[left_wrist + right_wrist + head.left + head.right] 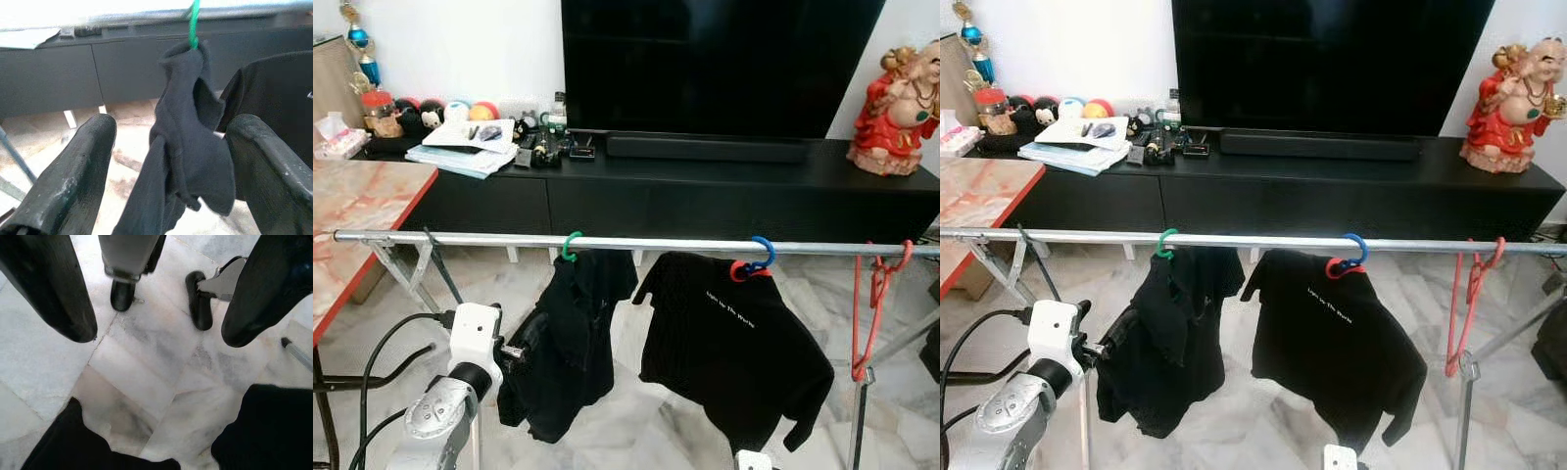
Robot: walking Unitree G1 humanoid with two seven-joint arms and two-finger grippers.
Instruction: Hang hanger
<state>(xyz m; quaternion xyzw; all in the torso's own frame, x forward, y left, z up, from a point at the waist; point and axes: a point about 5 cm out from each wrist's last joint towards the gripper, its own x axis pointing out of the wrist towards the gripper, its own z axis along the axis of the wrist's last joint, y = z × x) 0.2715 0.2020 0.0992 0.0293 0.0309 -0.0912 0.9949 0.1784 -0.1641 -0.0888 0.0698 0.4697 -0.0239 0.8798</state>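
1. Left wrist view showed my left gripper (166, 161) with its two black fingers (73, 171) spread wide and pinching nothing; the dark garment (188, 147) hung in the gap just ahead of them, touching neither.
2. Above and beyond that hand, the green hanger (571, 245) had its hook over the metal rail (460, 237), so I judged the hanging itself done and the step in hand to be the letting go.
3. My next move called for drawing the arm straight back without snagging the cloth.
4. From the hook, the garment's long axis ran straight down towards the floor, with the hook pointing up.
5. My right gripper (156, 308) hung low, fingers apart over the marble floor (146, 362), holding nothing.
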